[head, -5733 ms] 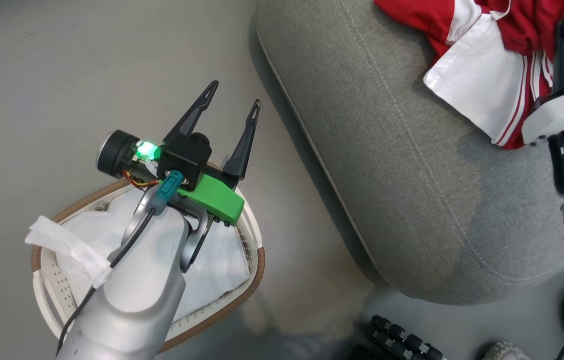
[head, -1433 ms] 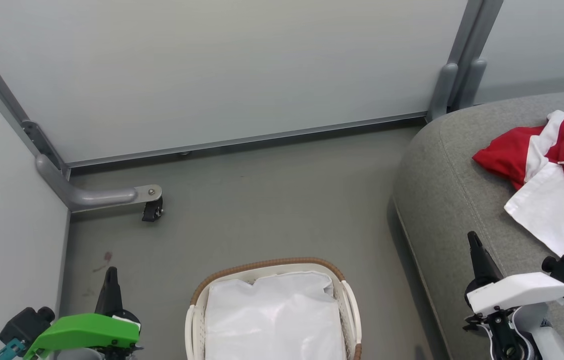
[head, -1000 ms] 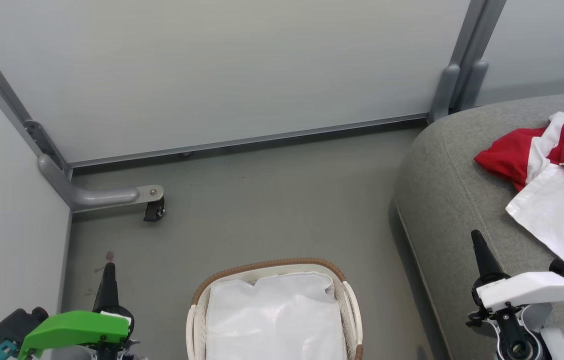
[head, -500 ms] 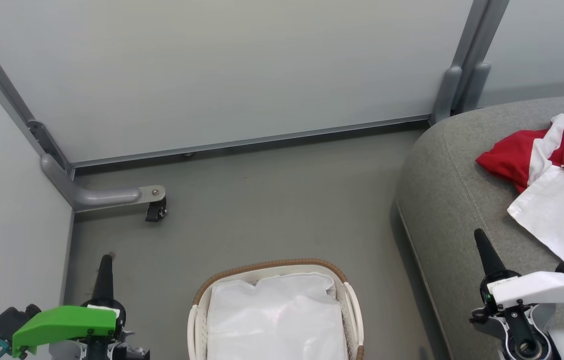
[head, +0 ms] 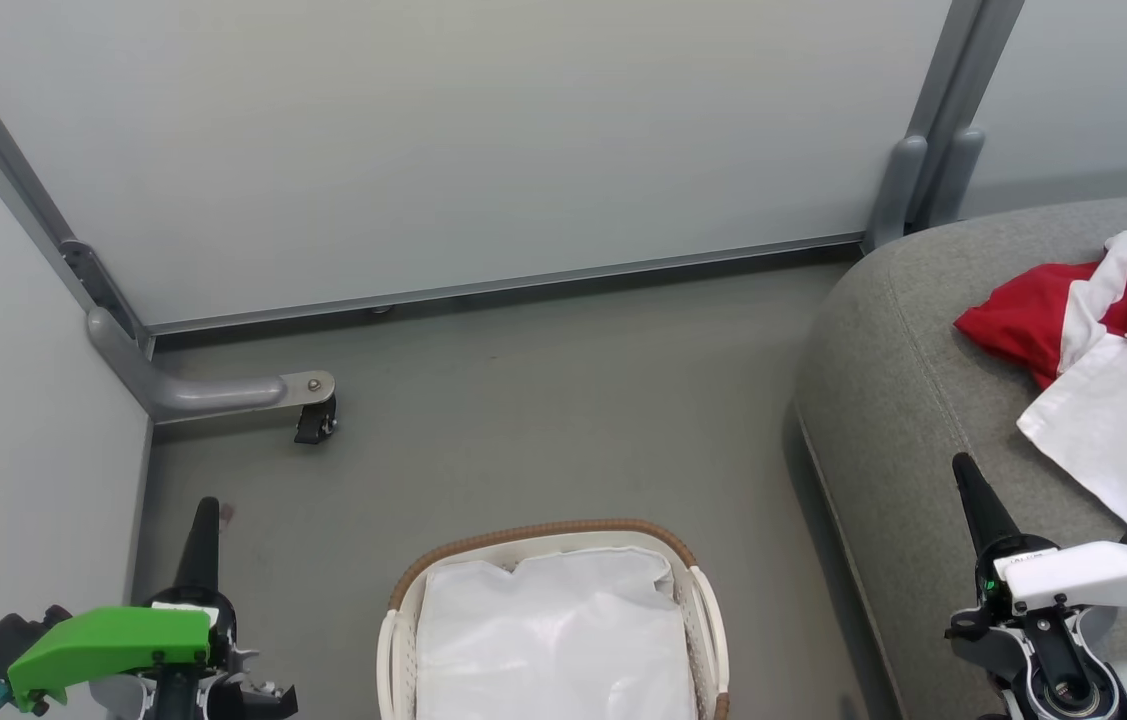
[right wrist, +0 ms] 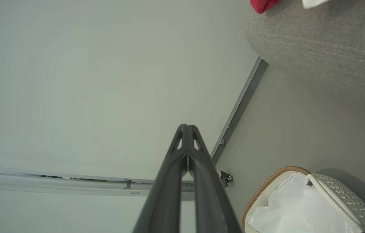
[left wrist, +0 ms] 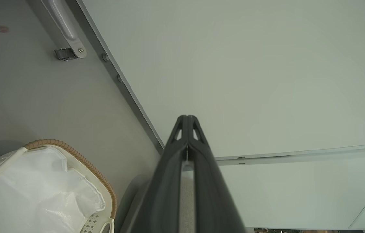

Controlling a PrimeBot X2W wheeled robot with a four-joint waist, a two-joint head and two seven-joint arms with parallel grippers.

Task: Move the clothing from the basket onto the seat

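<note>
Grey smooth floor (head: 523,420), pale wall panels (head: 473,140) meeting at a corner on the left, with a metal rail along their base. Castor bracket (head: 233,390) sticks out of that corner, and a grey post (head: 933,120) stands by the far end of the seat (head: 903,400).

Head view:
- The basket (head: 543,531) is on the floor, bottom centre, left of the seat and apart from it. A white liner (head: 553,640) covers its inside.
- The clothing (head: 1103,400) lies on top of the seat, a red and white heap near the right edge.
- Left gripper (head: 204,512) is low left over the floor. Right gripper (head: 966,472) is low right over the seat's near part, short of the clothing. Neither touches anything.

Wrist views add:
- Both show that arm's fingers pressed together along their length, nothing pinched between them. From the head view each pair reads as a single dark spike.
- Left wrist view looks along the wall rail, with the basket's woven rim at lower left.
- Right wrist view shows the seat's stitched seam, plus a red corner and a white corner of the clothing at the top edge.

Hard to make out:
- The clothing is cut off by the right edge in the head view, so its full extent and any lettering can't be read.
- The basket's near end is cut off by the bottom edge.
- What lies under the liner folds can't be told.
</note>
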